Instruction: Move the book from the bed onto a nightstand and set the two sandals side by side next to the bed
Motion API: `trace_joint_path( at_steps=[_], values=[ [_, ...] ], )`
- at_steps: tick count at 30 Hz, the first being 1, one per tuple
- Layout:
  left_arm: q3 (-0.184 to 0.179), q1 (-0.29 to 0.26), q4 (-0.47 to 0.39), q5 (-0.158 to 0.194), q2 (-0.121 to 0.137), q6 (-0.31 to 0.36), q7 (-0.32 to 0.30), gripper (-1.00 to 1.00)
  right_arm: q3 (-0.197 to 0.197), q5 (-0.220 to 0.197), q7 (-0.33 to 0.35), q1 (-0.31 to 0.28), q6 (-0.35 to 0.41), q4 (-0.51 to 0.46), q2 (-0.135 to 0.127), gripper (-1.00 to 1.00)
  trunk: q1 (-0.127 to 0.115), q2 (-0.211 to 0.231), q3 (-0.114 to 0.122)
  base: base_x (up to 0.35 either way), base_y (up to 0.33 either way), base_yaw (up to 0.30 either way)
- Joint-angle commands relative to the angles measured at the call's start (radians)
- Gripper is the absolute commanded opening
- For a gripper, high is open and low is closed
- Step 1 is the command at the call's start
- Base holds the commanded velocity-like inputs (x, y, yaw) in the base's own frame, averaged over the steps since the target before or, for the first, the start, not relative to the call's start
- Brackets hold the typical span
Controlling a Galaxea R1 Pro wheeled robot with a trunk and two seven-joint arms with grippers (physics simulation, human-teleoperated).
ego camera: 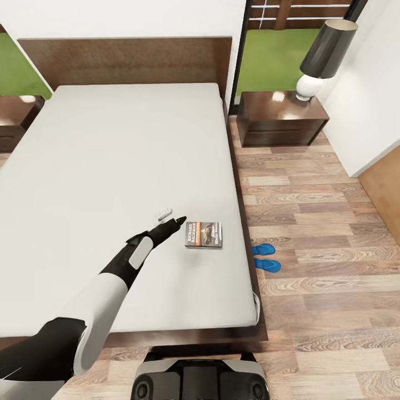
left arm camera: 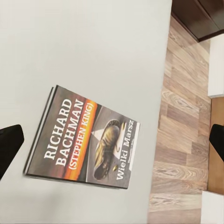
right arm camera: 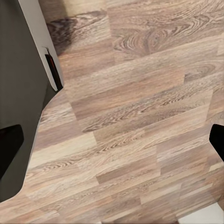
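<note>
Left gripper hovering spread over bed, just beside book lying flat near mattress edge. Sandals lying paired on floor beside bed. Right gripper spread, facing floor.

The left arm reaches far forward, its pincer spread wide open; the right pincer points downward, likewise wide open.
</note>
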Motion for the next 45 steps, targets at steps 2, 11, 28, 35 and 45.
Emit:
trace_joint_path(
  at_steps=[2,11,28,35,45],
  values=[
    [-0.001,-0.001,-0.001,0.007,0.000,0.006,0.000,1.00,-0.008,0.010,-0.003,-0.001,-0.004,0.002,0.000,1.00,0.000,-0.002,-0.004,0.000,0.000,0.000],
    [-0.002,-0.001,-0.004,0.007,0.001,0.009,0.002,1.00,-0.008,0.011,-0.003,-0.001,-0.004,0.002,0.000,1.00,0.000,-0.002,-0.018,0.000,0.000,0.000],
    [-0.003,0.000,-0.044,0.004,0.002,0.011,0.009,1.00,-0.008,0.011,-0.003,-0.001,-0.004,0.002,0.000,1.00,0.000,-0.002,-0.044,0.000,0.000,0.000],
    [-0.003,0.000,-0.056,0.003,0.002,0.011,0.010,1.00,-0.008,0.011,-0.003,-0.001,-0.005,0.002,0.000,1.00,0.000,-0.002,-0.048,0.000,0.000,0.000],
    [-0.002,-0.001,-0.067,0.003,0.002,0.011,0.010,1.00,-0.008,0.011,-0.003,-0.001,-0.005,0.002,0.000,1.00,0.000,-0.002,-0.049,0.000,0.000,0.000]
  ],
)
